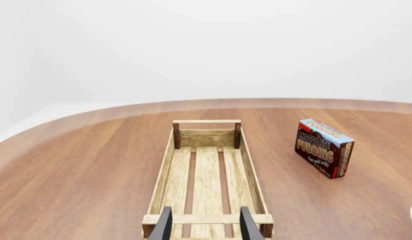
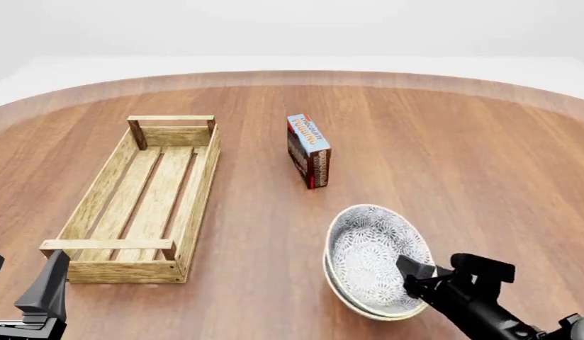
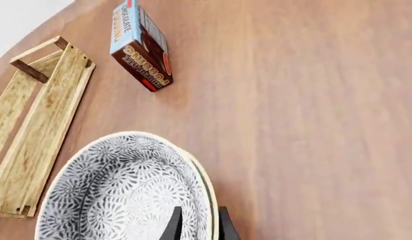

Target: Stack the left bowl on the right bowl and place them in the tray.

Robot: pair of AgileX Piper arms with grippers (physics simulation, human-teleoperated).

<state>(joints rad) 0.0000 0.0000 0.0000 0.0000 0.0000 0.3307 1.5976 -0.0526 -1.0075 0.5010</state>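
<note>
On the table, stacked bowls (image 2: 375, 261) pinched at the rim by right claw (image 2: 412, 273), tray (image 2: 203, 185) bare, left claw (image 1: 204, 225) wide

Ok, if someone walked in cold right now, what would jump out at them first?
Probably the patterned bowls, already stacked and tilted on the table's near right, with the right end effector pinching their rim. Next, the long wooden tray lying empty on the left, the left end effector hanging open over its near end. The chocolate pudding carton stands between them, farther back.
</note>
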